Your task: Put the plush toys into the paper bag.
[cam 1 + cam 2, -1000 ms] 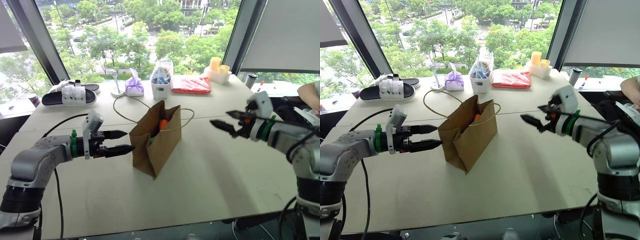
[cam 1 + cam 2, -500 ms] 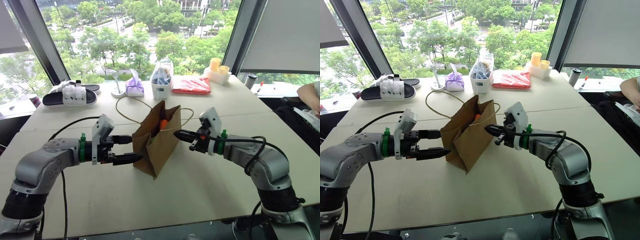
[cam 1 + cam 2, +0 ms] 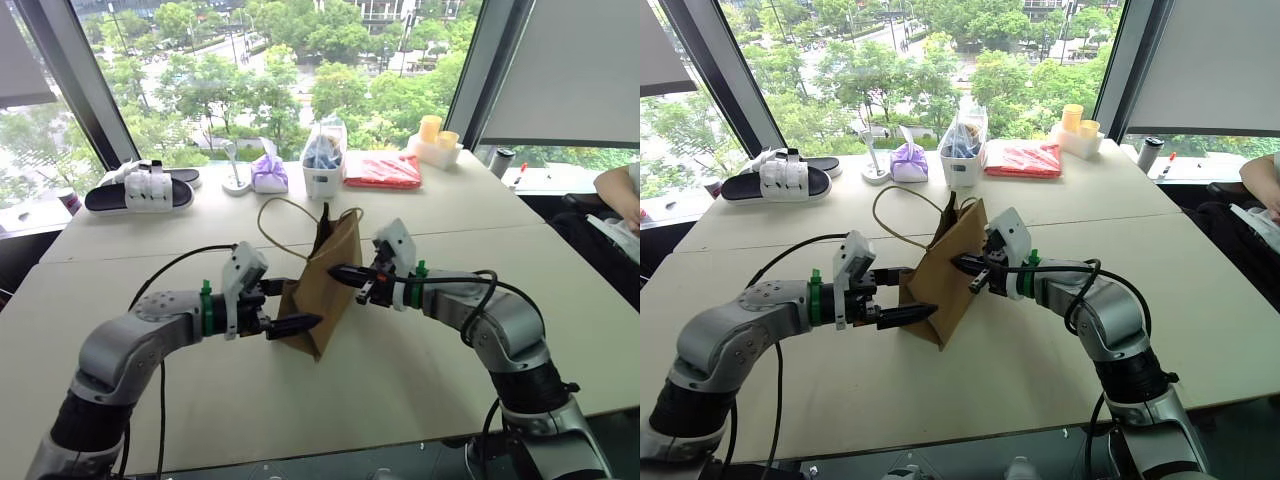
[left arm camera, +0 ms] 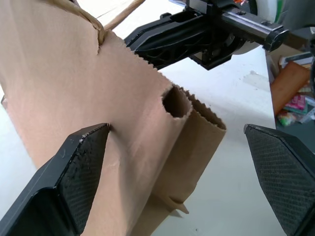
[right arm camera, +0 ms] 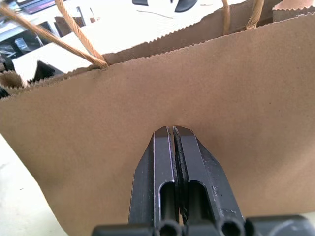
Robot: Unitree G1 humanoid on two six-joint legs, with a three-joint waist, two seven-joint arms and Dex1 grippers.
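The paper bag (image 3: pixel 322 290), standing mid-table between both arms, is pressed by the right pincer (image 5: pixel 173 135), its tips pressed together, while the left pincer (image 4: pixel 174 142) is held spread around its side, so it should be steadied gently on the pale table (image 3: pixel 430 380) beside tree-filled windows.

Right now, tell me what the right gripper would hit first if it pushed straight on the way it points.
The paper bag. The shut right gripper points squarely at the bag's flat brown side, with its tips at or just short of the paper; whether they touch it is unclear.
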